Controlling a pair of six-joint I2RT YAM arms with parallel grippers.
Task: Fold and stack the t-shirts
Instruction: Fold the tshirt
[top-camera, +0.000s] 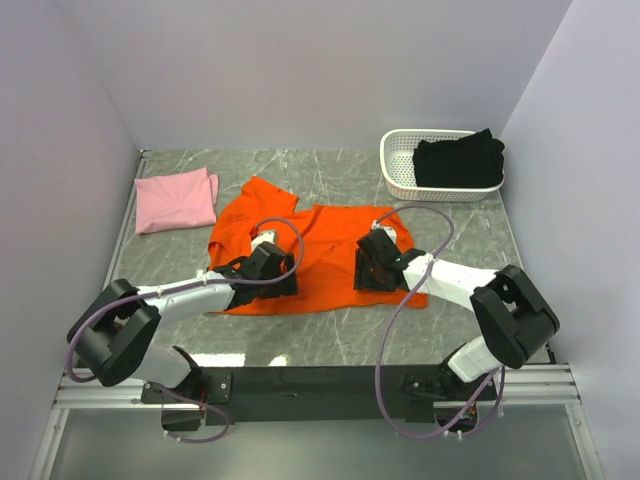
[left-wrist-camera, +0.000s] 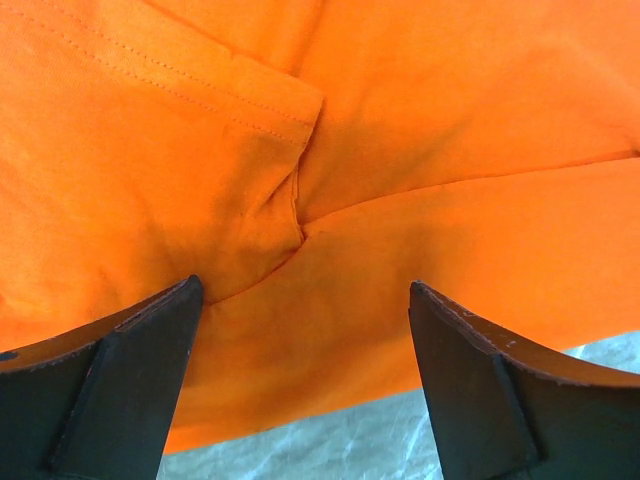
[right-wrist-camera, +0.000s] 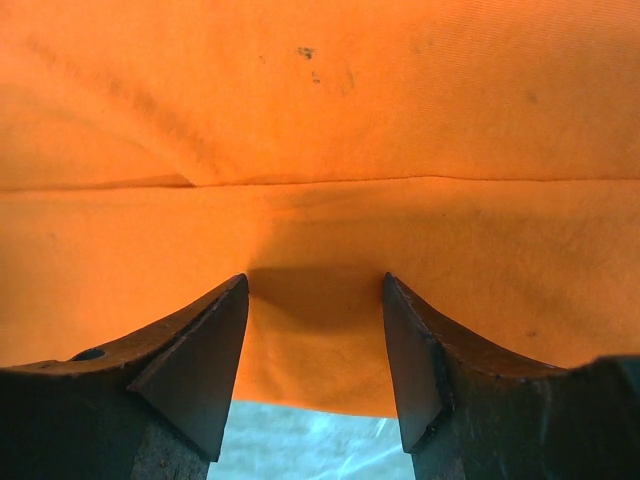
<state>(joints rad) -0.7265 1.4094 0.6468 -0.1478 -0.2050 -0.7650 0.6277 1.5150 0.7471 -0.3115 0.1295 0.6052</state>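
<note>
Grippers first: the left gripper (left-wrist-camera: 305, 290) is spread wide just above the orange shirt (top-camera: 325, 262), with nothing between its jaws and a sleeve hem and seam just ahead of its fingertips. The right gripper (right-wrist-camera: 314, 285) is spread too, low over the same shirt, facing a lapped edge that runs straight across, and it pinches no cloth. That shirt lies flat in the middle of the table (top-camera: 330, 340), one sleeve out at the far left, and looks only partly folded. The pink shirt (top-camera: 177, 200) lies as a folded square at the far left, apart from the orange one. The black shirt (top-camera: 458, 160) sits heaped in the white basket (top-camera: 400, 165) at the far right. So one shirt seems done, one is in hand, one is untouched, and nothing is stacked yet. Both arms reach in from their bases with elbows out to the sides, forearms angled inward and wrists low over the shirt's near half.
</note>
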